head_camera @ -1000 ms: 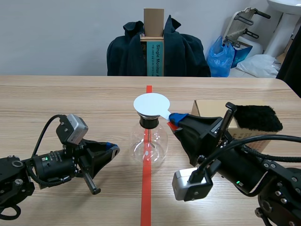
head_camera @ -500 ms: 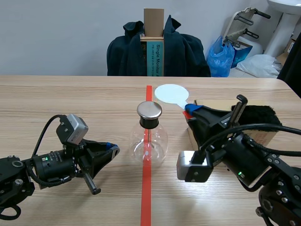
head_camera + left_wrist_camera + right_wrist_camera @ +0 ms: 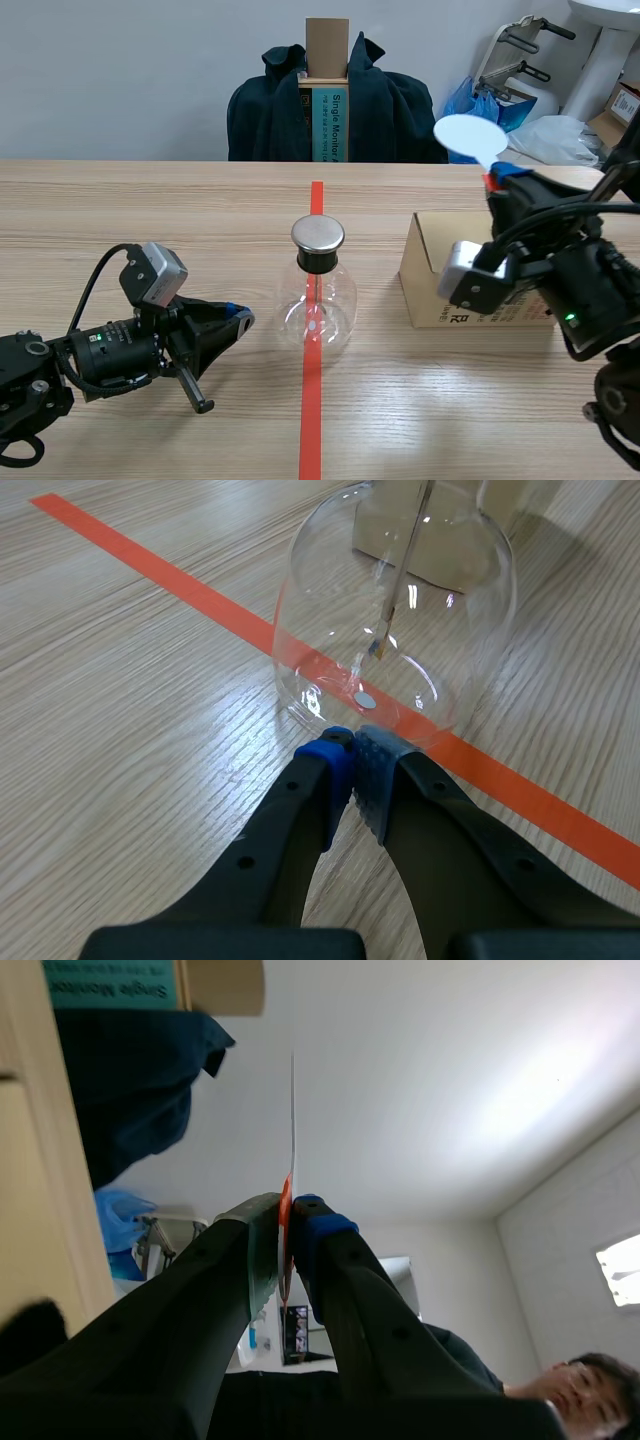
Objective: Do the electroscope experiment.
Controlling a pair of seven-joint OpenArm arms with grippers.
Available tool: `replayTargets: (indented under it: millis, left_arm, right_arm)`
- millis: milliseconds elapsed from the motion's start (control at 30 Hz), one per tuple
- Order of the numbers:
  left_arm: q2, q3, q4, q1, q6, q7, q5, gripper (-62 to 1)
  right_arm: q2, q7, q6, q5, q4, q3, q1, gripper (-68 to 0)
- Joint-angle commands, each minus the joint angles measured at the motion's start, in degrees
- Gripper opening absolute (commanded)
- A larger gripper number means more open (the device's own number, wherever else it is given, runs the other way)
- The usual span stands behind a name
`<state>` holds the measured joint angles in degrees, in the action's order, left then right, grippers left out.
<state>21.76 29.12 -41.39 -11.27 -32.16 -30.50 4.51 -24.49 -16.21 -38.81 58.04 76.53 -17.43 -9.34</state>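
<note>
The electroscope is a clear glass flask [image 3: 316, 309] with a black neck and a round metal cap [image 3: 318, 234], standing on the red tape line mid-table. Its thin rod and foil [image 3: 388, 630] hang inside. My left gripper [image 3: 237, 318] rests low on the table, shut on nothing, its pads [image 3: 352, 765] just short of the flask's base. My right gripper [image 3: 497, 178] is raised at the right, shut on the red handle of a white round paddle [image 3: 470, 135]. Seen edge-on in the right wrist view, the paddle [image 3: 292, 1120] sticks up from between the fingers.
A cardboard box [image 3: 470, 275] sits right of the flask, under my right arm. Behind the table a chair draped with a dark jacket [image 3: 335, 105] holds an upright box. A person shows low in the right wrist view.
My right gripper has carried the white paddle from over the flask's cap up and away to the right, leaving the metal cap uncovered. The left arm has stayed still.
</note>
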Motion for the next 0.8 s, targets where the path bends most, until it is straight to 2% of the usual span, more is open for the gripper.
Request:
replayTargets:
  millis: [0, 167, 400, 533, 600, 700, 767]
  left_arm:
    - [0.0, -0.1, -1.1, -0.2, -0.2, -1.0, 0.5, -57.9]
    - [0.0, -0.1, -1.1, -0.2, -0.2, -1.0, 0.5, -57.9]
    - [0.4, -0.4, -1.2, 0.1, -0.2, -1.1, 0.6, -57.9]
    - [3.5, -0.5, -5.6, 3.0, -0.7, -1.4, 0.8, -57.4]
    - [6.3, -1.5, -10.8, 6.6, -0.7, -2.8, 0.8, -52.2]
    - [11.2, -4.7, -20.5, 13.7, -0.7, -4.6, 1.2, -36.6]
    - [14.5, -7.8, -27.4, 19.3, -0.6, -5.1, 3.4, -25.9]
  right_arm:
    - [-2.2, 0.7, -0.9, -1.3, 3.6, 1.3, -0.8, -66.9]
    - [-4.5, 2.1, -0.9, -3.7, 9.3, 5.7, -6.0, -66.9]
    - [-4.7, 2.4, -0.9, -4.5, 14.9, 11.5, -15.0, -66.8]
    - [-4.7, 2.4, -0.9, -4.7, 16.0, 13.5, -18.5, -66.8]
    - [-4.7, 2.4, -1.4, -5.2, 16.1, 14.2, -19.8, -66.8]
    - [-4.7, 2.4, -3.3, -6.1, 16.2, 14.9, -21.5, -66.8]
    - [-4.7, 2.4, -4.4, -6.2, 16.2, 15.3, -22.5, -66.9]
